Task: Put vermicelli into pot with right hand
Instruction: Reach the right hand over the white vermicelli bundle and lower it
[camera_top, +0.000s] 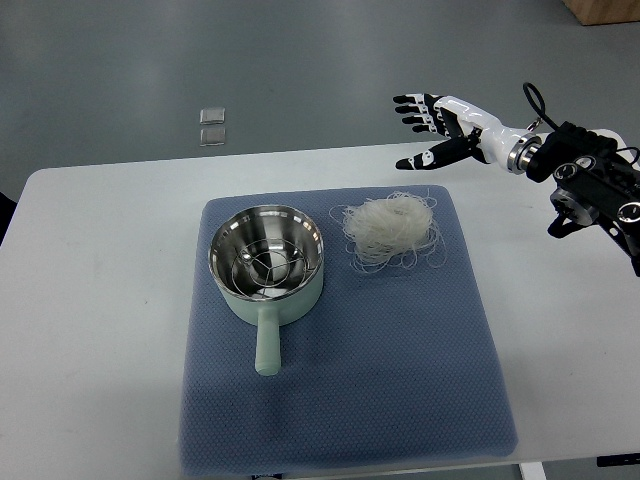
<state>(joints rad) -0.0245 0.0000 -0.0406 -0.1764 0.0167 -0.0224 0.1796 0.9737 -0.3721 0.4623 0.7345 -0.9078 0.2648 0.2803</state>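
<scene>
A tangled nest of pale vermicelli (392, 232) lies on the blue mat (400, 350), just right of the pot. The pot (266, 262) is mint green with a shiny steel inside and a steamer rack at its bottom; its handle (268, 343) points toward the near edge. My right hand (432, 128) hovers above the table's far edge, up and to the right of the vermicelli, fingers spread and holding nothing. It is clearly apart from the noodles. The left arm is out of view.
The white table (90, 300) carries the mat. Two small clear square tiles (212, 125) lie on the grey floor beyond the far edge. A brown box corner (605, 10) shows at top right.
</scene>
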